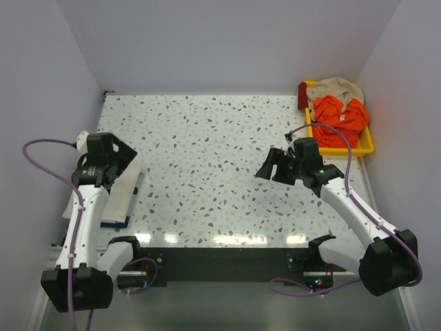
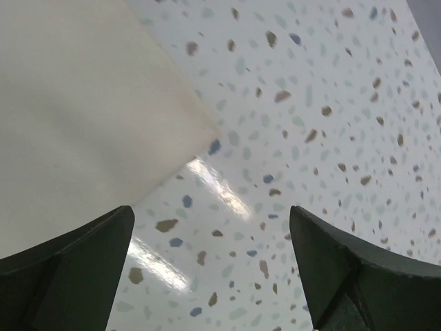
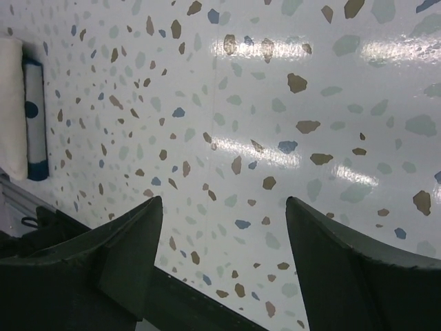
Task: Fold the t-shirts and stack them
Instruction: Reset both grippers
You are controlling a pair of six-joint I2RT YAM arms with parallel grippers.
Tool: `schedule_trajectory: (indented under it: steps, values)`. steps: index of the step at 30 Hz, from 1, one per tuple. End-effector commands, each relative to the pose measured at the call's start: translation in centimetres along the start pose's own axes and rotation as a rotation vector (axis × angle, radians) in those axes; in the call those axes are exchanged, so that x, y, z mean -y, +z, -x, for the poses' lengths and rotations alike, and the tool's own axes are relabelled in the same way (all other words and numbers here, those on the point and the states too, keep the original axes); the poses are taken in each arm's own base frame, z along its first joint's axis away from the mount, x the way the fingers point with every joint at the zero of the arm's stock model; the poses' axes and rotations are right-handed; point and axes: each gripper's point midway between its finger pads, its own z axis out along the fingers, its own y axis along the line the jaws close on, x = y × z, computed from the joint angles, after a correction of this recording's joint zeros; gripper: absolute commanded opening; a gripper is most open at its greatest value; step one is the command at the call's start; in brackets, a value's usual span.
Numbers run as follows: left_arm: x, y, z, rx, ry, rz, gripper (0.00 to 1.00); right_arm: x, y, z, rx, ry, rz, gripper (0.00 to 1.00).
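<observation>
A folded cream t-shirt lies at the table's left edge on top of a folded navy t-shirt, whose edge shows beneath it. My left gripper hovers over the far end of this stack, open and empty. In the left wrist view the cream t-shirt fills the upper left. My right gripper is open and empty above bare table right of centre. Its wrist view shows the cream t-shirt and the navy t-shirt far to the left.
A yellow tray at the back right corner holds an orange cloth, a beige cloth and a dark red piece. The speckled table is walled on three sides. The arm bases stand on a black rail at the near edge.
</observation>
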Motion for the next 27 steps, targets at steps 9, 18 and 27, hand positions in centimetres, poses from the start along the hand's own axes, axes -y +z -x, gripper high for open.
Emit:
schedule_trajectory:
  steps: [9,18,27]
  values:
    - [15.1,-3.1,-15.4,-0.215,0.357,-0.421,1.0,-1.3,-1.9,3.2,0.163,-0.077,0.024,0.99]
    - [20.8,-7.2,-24.1,-0.357,0.628,-0.704,1.0,-1.3,-3.5,4.3,0.245,-0.111,0.005,0.99]
    - [20.3,-7.7,-24.5,-0.364,0.71,-0.759,1.0,-0.5,-4.9,5.6,0.317,-0.117,-0.062,0.99]
